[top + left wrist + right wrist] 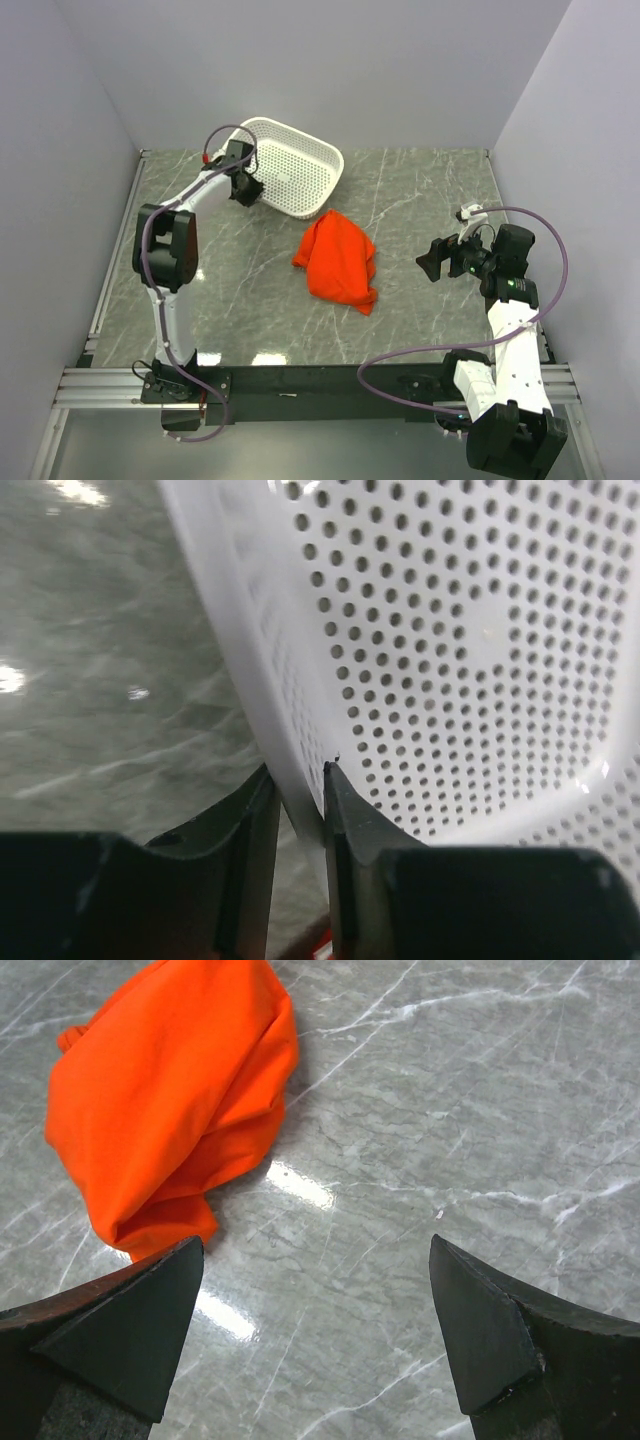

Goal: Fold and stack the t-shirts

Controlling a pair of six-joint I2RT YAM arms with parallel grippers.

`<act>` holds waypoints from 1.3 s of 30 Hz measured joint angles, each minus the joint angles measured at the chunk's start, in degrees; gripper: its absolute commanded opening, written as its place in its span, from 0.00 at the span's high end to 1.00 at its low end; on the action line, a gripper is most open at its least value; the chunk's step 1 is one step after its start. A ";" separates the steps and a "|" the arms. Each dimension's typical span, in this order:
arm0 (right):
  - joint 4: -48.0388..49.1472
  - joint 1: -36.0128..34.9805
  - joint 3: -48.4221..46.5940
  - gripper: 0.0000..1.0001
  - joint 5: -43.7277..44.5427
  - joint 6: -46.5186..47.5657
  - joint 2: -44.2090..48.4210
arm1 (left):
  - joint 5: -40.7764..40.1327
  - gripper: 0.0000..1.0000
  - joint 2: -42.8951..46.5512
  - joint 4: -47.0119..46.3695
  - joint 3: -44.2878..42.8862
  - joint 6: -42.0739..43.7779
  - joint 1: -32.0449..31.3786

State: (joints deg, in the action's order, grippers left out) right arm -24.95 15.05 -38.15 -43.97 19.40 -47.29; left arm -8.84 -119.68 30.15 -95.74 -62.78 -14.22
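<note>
One bright orange-red t-shirt (338, 262) lies crumpled in a heap on the grey marble table, near the middle. It also shows at the upper left of the right wrist view (170, 1100). My left gripper (247, 187) is at the back left, shut on the rim of the white perforated basket (295, 175); in the left wrist view (298, 780) the basket's wall (260, 680) sits pinched between the two fingers. My right gripper (432, 263) is open and empty, hovering above the table to the right of the shirt, apart from it (315, 1250).
The white basket is upright at the back, its mesh inside (480, 660) facing the left wrist camera. Grey walls close in the table on three sides. Bare marble (440, 200) lies between the shirt and the right arm.
</note>
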 measured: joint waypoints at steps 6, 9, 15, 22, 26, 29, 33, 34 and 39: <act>-0.02 0.00 0.00 0.00 -0.02 0.00 0.00 | -2.25 1.00 9.55 -3.43 13.62 9.90 3.50; 0.00 0.00 0.00 0.00 -0.04 0.00 -0.02 | -2.82 1.00 14.45 -5.60 19.47 16.81 6.60; -0.02 0.00 0.00 0.00 -0.07 0.00 -0.20 | -2.95 1.00 18.97 -7.26 24.13 27.67 15.54; -0.04 0.00 0.00 0.00 -0.17 0.00 -0.20 | -5.11 0.54 14.67 -4.83 16.06 34.56 22.49; -0.04 0.00 0.00 0.00 -0.26 0.00 -0.20 | -7.02 0.50 15.43 -4.20 12.74 36.39 23.15; -0.09 0.00 0.00 0.01 -0.31 0.00 -0.20 | -5.11 0.34 19.39 -4.59 13.07 36.37 22.88; -0.15 0.00 0.00 0.01 -0.42 0.00 -0.20 | 5.53 0.11 26.91 -9.09 15.74 31.39 22.67; -0.15 0.00 0.00 0.01 -0.44 0.00 -0.22 | 7.78 0.10 27.56 -9.84 15.74 29.94 22.45; -0.17 0.00 0.00 0.01 -0.44 0.00 -0.22 | 13.77 0.08 21.49 -10.58 10.64 25.22 15.76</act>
State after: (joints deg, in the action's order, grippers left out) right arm -25.12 15.05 -38.15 -44.40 19.40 -47.51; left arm 4.93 -98.19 19.57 -85.10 -37.56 1.54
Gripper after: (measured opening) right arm 0.994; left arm 0.915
